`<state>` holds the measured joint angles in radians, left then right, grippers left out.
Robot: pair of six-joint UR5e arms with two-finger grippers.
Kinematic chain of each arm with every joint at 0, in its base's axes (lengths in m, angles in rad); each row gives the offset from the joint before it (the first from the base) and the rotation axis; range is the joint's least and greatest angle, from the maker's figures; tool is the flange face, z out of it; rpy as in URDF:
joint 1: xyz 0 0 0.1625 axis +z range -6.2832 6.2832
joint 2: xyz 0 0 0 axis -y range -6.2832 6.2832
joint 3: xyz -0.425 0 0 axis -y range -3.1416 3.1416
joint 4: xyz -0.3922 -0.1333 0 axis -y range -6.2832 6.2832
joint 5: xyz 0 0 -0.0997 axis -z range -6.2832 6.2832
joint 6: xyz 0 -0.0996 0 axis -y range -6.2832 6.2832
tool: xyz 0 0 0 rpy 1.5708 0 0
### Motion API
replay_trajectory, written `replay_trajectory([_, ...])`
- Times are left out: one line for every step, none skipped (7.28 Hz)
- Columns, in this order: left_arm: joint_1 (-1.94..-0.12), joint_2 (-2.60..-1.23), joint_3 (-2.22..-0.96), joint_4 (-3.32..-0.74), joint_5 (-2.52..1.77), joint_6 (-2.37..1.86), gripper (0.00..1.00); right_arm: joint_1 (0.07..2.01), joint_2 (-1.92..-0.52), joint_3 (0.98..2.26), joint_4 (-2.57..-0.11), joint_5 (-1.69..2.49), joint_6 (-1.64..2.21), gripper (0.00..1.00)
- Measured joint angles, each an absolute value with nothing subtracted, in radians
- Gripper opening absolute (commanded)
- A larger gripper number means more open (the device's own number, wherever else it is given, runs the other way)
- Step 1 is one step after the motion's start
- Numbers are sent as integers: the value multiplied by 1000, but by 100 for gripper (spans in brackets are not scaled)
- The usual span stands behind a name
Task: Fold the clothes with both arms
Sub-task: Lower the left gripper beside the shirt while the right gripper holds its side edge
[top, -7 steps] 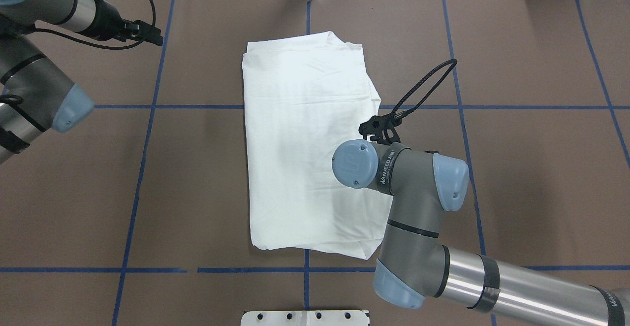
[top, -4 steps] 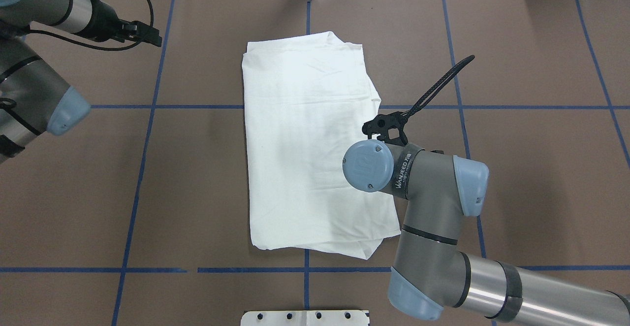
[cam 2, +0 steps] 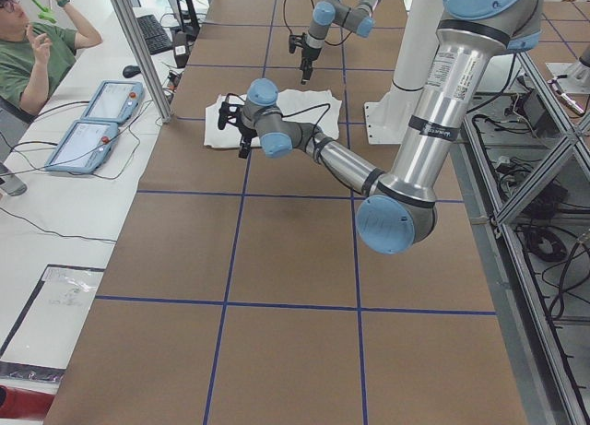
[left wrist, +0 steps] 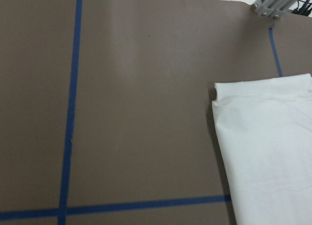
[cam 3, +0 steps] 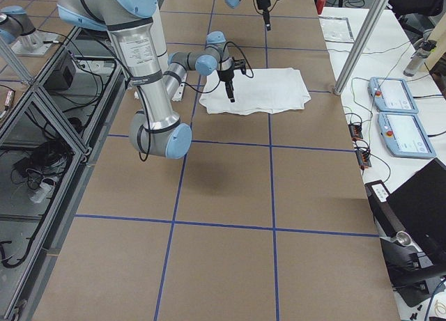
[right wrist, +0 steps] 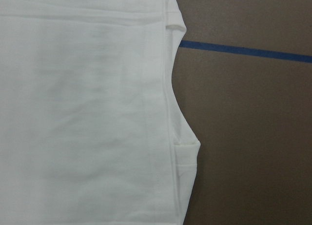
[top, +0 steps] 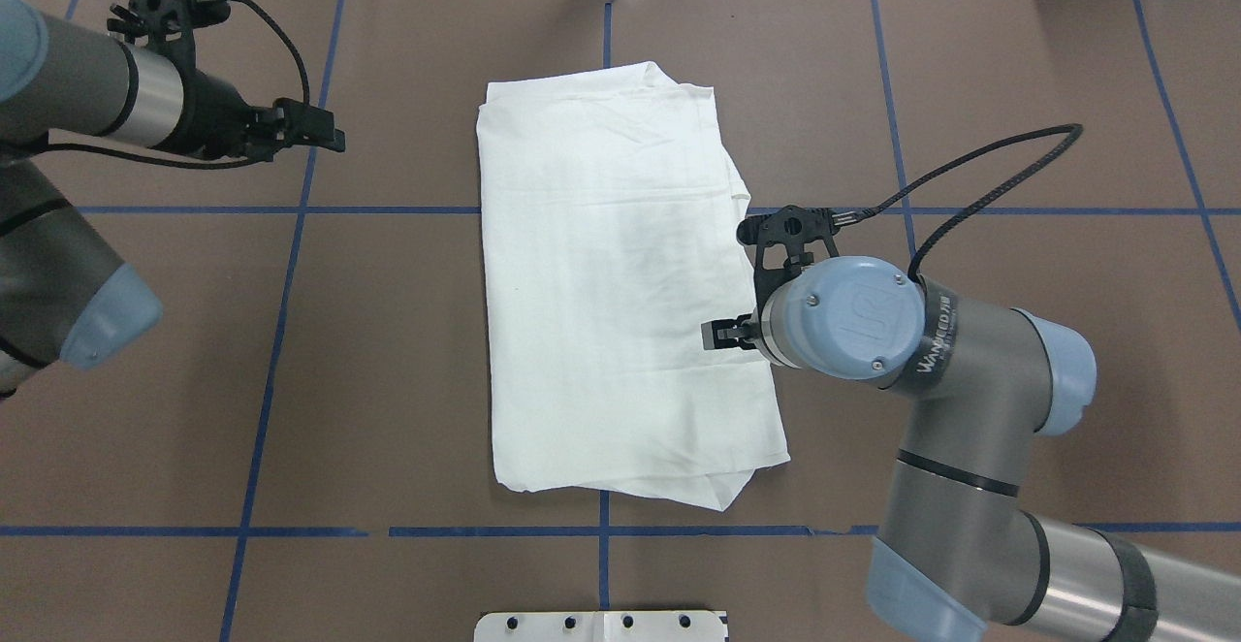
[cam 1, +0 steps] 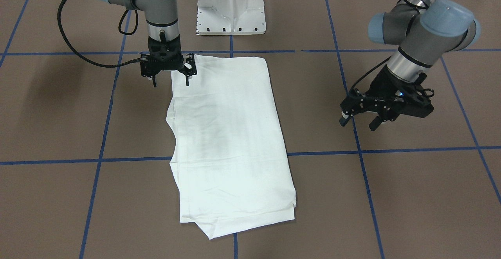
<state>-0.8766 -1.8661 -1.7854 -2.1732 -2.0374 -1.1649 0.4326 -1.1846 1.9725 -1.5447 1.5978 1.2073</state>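
1. Clothing first: one white long-sleeved T-shirt point(top: 611, 283) lies folded into a long rectangle at the middle of the brown paper-covered surface point(top: 388, 351). Its length runs away from the robot and crosses one of the blue tape lines point(top: 388, 209).
2. The T-shirt's edge on the robot's right is uneven, with a notch where the folded layers step. A lower layer pokes out as a point at the far end.
3. The black two-fingered right end effector point(cam 1: 171, 80) points straight down above that right edge, in the half of the shirt nearer the robot. It is released and grasps nothing. One finger point(cam 1: 187, 80) is over the cloth and the other is over bare surface.
4. The right wrist view looks down on the stepped white edge, with brown surface and a blue line beside it.
5. The black left end effector point(cam 1: 357, 123) hangs tilted above bare surface on the robot's left, well apart from the T-shirt. It is also released and empty.
6. The left wrist view takes in a far corner of the shirt.
7. A white metal pedestal base point(cam 1: 231, 8) stands at the robot's edge of the surface.
8. A person point(cam 2: 37, 52) in a green top sits beyond the far side.
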Motion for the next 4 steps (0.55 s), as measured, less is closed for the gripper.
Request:
replay_trajectory([-806, -1830, -1862, -2174, -2018, -1275, 100, 433, -1261, 1986, -1388, 1613, 1290, 100])
replay_trajectory([-713, -1812, -1913, -2175, -1964, -1396, 100, 432, -1341, 1990, -1224, 1622, 1394, 100])
replay_trajectory([-620, -1805, -1935, -2182, -1899, -1499, 100, 429, -1396, 1988, -1110, 1626, 1483, 100])
replay_trajectory([-543, -1803, -1937, -2228, -1845, -1591, 100, 425, -1417, 1984, -1058, 1625, 1537, 100])
